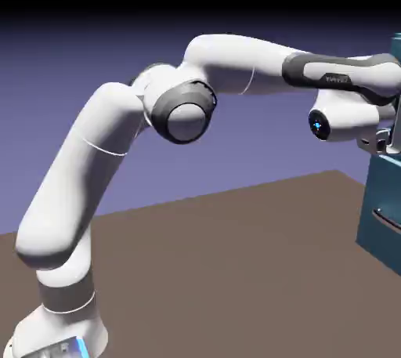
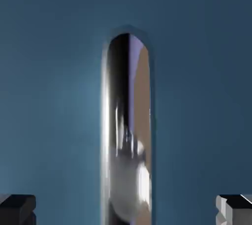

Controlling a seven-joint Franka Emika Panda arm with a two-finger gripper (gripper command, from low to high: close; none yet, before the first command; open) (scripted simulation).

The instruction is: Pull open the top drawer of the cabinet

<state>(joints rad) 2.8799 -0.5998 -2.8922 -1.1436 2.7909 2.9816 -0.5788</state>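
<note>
Reaching rightward from its base at the lower left of the exterior view, the white arm (image 1: 117,168) spans the brown table (image 1: 235,254) with its forearm held roughly level, a posture that brings the hand squarely against the upper front of the cabinet (image 1: 384,223) at the right edge. Nearest the hand camera, the two grey fingertips (image 2: 17,208) of the gripper (image 2: 126,209) sit at the bottom corners of the hand view, spread wide apart with nothing clamped between them. Just beyond them, centred in the gap, runs the shiny bar handle (image 2: 127,130), which appears upright in this view only because the camera rolls with the hand; its polished surface mirrors pale and brown tones. Behind the handle, the teal front of the top drawer (image 2: 54,96) fills the whole hand view, flat and unbroken, so no gap at its edges can be checked from here. In the exterior view the hand (image 1: 374,139) meets the cabinet high on its face, and the drawer there is mostly cut off by the picture's border; whether it stands out from the cabinet at all cannot be told. A second pale handle (image 1: 388,219) shows on a lower panel, well below the hand. The wide finger spacing straddling the bar suggests the step in hand is alignment before the grasp: the fingers would need to close across the bar before any pull away from the cabinet could carry the drawer with it.
</note>
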